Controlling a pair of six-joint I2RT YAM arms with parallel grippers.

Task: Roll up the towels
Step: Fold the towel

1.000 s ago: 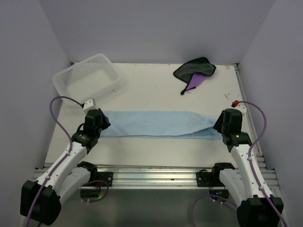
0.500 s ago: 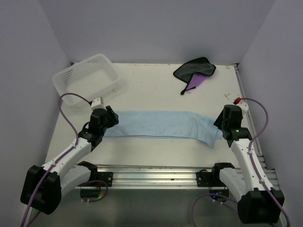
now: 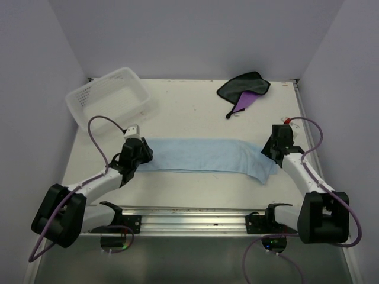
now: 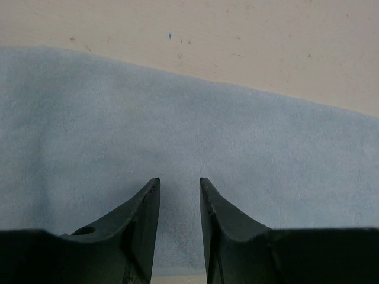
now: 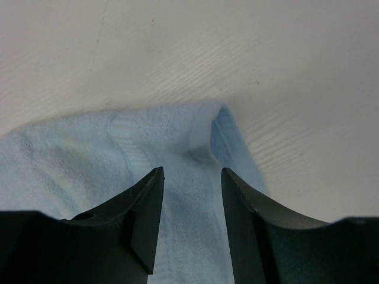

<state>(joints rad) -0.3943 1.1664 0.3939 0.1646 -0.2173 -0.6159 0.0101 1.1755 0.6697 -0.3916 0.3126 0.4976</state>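
Observation:
The light blue towel (image 3: 204, 155) lies flat as a long strip across the middle of the table, and its right end is rumpled with a folded corner. My left gripper (image 3: 142, 152) is low over the strip's left end. In the left wrist view its jaws (image 4: 179, 178) stand slightly apart with flat blue towel (image 4: 195, 118) showing between them. My right gripper (image 3: 271, 149) is over the right end. In the right wrist view it is open (image 5: 192, 170) above the folded corner (image 5: 89, 154). The purple towel with a dark face (image 3: 244, 89) lies crumpled at the back right.
A white lattice basket (image 3: 109, 97) stands at the back left. Grey walls close in the table on three sides. A metal rail (image 3: 195, 216) runs along the near edge between the arm bases.
Both arms have reached farther from their bases. The left gripper moved right and down onto the towel's left end. The towel's right end bunched up.

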